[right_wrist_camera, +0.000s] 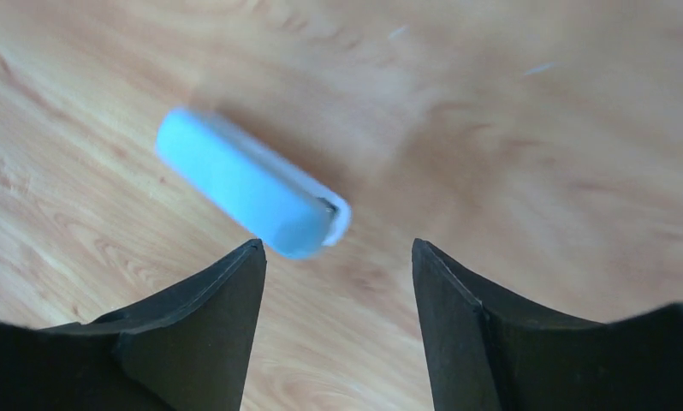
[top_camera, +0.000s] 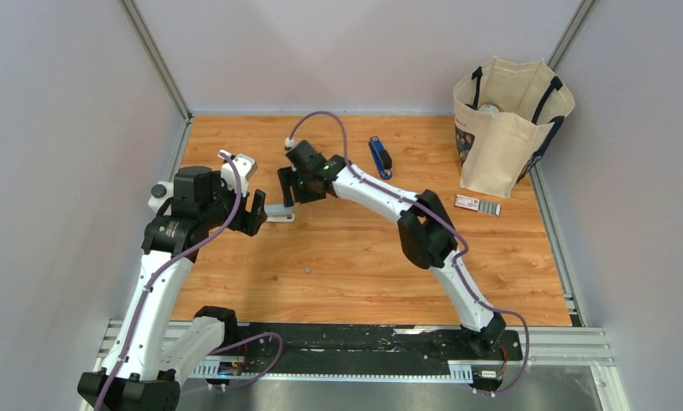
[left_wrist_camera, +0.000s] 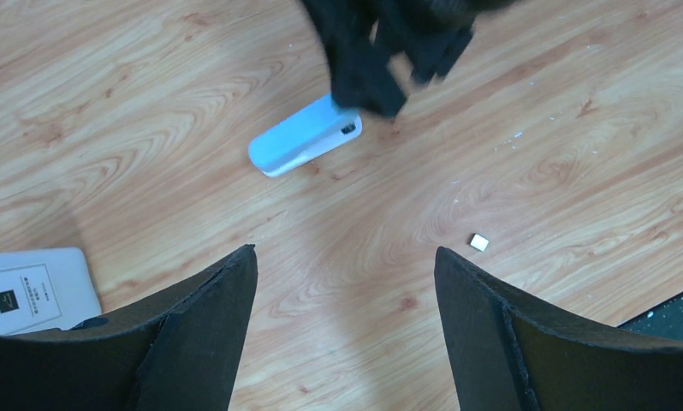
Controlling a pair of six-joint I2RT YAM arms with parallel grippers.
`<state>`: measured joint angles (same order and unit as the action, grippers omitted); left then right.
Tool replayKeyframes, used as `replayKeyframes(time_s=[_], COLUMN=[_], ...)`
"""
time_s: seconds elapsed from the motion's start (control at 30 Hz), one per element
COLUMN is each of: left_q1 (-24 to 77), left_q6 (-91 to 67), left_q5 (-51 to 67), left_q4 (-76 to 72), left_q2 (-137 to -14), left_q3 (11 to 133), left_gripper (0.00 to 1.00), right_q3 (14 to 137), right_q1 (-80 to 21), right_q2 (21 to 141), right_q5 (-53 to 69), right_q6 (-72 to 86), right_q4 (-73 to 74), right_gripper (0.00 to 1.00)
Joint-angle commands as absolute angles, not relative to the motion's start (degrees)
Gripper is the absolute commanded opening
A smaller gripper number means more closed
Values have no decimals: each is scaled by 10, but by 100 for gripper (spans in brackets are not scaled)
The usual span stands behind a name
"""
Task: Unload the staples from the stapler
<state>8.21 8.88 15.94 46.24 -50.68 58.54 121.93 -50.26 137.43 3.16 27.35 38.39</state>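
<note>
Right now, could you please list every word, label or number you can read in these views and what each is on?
"BOINAITS", as best it reads, running sideways on the white card at the left wrist view's lower left edge.
Black logo square on that card: too small to read.
Dark print on the tote bag: too small.
Print on the red-and-white box: too small.
On the blue stapler: no lettering visible.

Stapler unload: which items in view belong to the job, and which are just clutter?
Job:
- stapler, blue, lying apart from both arms
- staples: none identifiable
- left gripper and right gripper, both open and empty

Lying about:
- pale oblong piece, between the two grippers
- tote bag
- red-and-white box
- tiny grey bit, too small to identify
</note>
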Motion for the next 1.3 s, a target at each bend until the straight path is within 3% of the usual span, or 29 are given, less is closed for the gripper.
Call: replayKeyframes(time_s=[0.0,0.37,0.83,1.03,1.27], left_q1=[80,81,80,81,81], left_q6=[76,97,97,93,101], left_q5=[158,164,187,199,213], left_q4=[446,446,441,433,442], left_q2=[-498,-504,-530,-533,-514], left_q3=[586,576,577,572,565], left_gripper=[84,85,85,85,85], right_q3=[1206,1168,1223,1223,1236], right_q1=[-414,-276,-257,-250,-247], right_q2=[1253,1252,1336,1353,1371], right_q5=[-62,-154,-161,-161,-149], right_q6=[201,144,118,117,119], right_q4=[393,402,431,409,401], right_gripper=[70,86,84,75,50])
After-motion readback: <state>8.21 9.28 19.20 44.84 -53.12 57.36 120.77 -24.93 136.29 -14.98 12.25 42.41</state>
